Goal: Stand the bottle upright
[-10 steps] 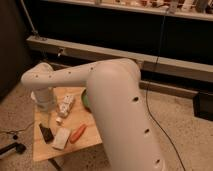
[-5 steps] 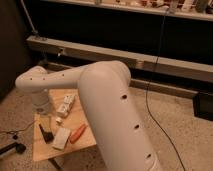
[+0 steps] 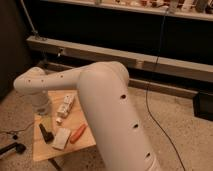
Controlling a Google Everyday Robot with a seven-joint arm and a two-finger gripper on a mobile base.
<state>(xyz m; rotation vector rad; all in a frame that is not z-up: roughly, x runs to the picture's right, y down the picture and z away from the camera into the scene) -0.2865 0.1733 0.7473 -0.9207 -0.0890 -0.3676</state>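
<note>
The bottle (image 3: 65,106) is small, slim and white with darker label marks. It lies on its side, slanted, near the middle of the small wooden table (image 3: 45,150). My white arm bends over the table from the right, and its grey wrist (image 3: 41,105) hangs over the table's left edge. My gripper (image 3: 46,132) shows as a pale piece just below the wrist, left of the bottle, apart from it.
A flat white block (image 3: 61,138) and an orange carrot-like piece (image 3: 77,133) lie at the table's front. The arm's thick link (image 3: 110,100) hides the table's right side. A metal rail (image 3: 150,62) runs behind, and a black cable (image 3: 155,105) lies on the floor.
The arm's thick link swung left and toward the camera, and it now covers the green bowl seen a second ago. The bottle and the other things on the table have not moved.
</note>
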